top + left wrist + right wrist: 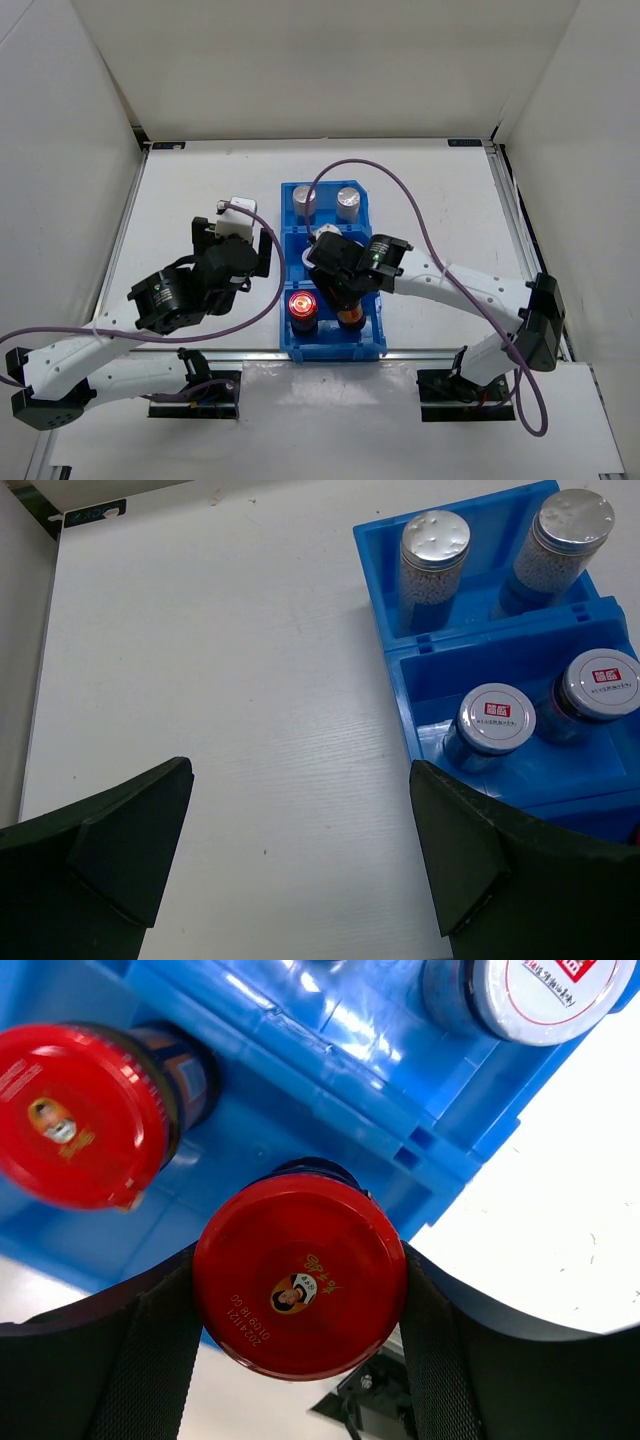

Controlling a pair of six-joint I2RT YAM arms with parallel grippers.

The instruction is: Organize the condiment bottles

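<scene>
**A:** Where do we start?

**B:** At the right gripper (298, 1310). Its jaws are clamped on the red-capped bottle (300, 1260), with one dark finger against each side of the cap.

**A:** What can we read on that cap?

**B:** There is a small portrait logo at the centre. Below it is a line of pale print, upside down to us and too fine to read with any certainty.

**A:** And around it?

**B:** In the wrist view we see a second red-capped bottle (85, 1110) at ten o'clock, carrying the same logo, inside the blue bin (330, 1090). From above, both sit in the bin's six o'clock compartment, the gripped one at three o'clock of the other. We cannot tell whether its base touches the compartment floor.

**A:** The middle compartment?

**B:** It holds two white-capped bottles (497, 718) (600, 683), upright and side by side. Each cap bears a red rectangle with white characters, and under it a thin line of print we cannot make out.

**A:** The twelve o'clock compartment?

**B:** Two silver-capped bottles (435, 540) (575, 520) stand there. Pale grains show through their clear walls.

**A:** And the left gripper (295, 850)?

**B:** Its jaws stand wide apart above the white table (200, 680), at nine o'clock of the bin and not touching it.
</scene>
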